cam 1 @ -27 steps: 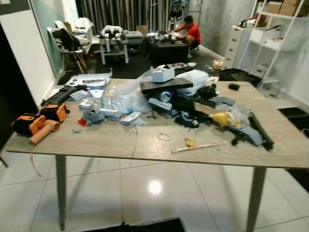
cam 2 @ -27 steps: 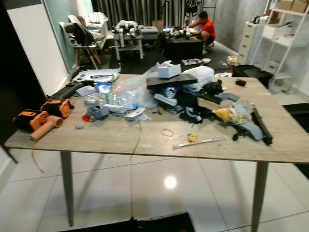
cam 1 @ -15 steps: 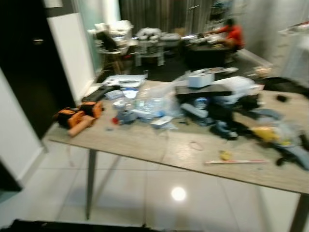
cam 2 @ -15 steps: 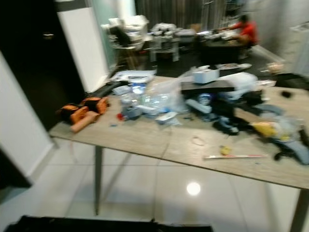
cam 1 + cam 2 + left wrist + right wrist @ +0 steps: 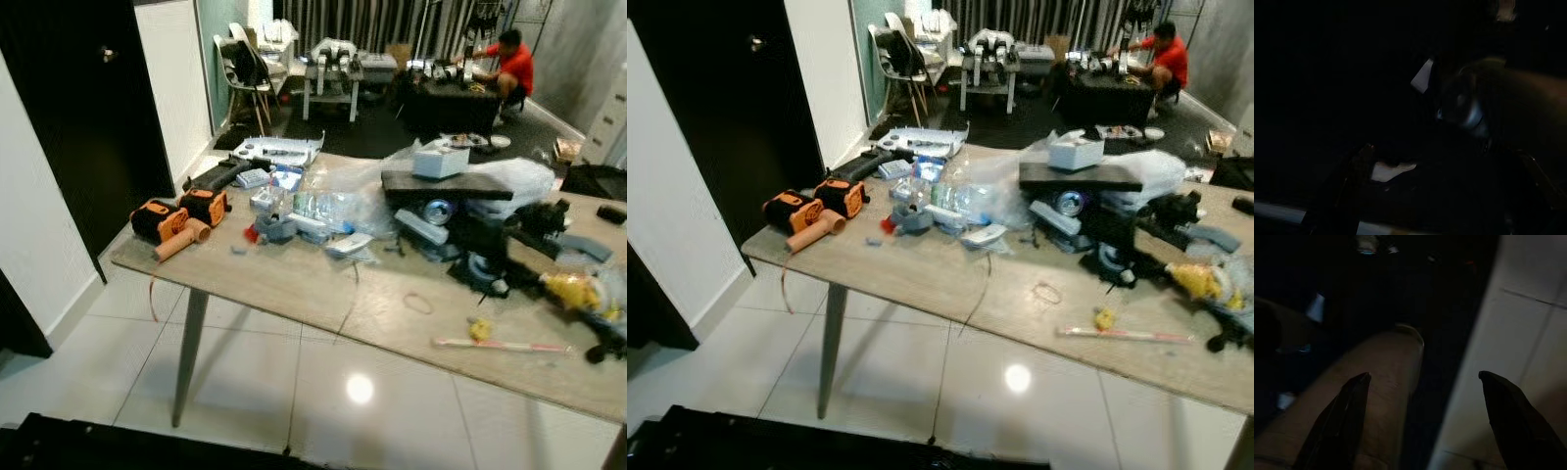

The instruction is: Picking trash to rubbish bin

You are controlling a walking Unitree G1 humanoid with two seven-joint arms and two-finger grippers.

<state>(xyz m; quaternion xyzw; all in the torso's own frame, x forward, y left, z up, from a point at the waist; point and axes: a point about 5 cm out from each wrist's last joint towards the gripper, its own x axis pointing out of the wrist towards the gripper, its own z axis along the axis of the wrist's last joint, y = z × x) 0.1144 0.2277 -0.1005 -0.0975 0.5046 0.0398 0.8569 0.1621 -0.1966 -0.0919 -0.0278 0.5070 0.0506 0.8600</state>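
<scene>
Both arms hang idle while I face the littered tabletop (image 5: 294, 289): right hand (image 5: 1422, 396) spread wide and empty, left hand too dark to tell.

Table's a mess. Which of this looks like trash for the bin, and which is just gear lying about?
Likely trash: crumpled clear plastic, cardboard tube, rubber band, thin stick.
Just lying about: orange tools, black board, white box.
</scene>
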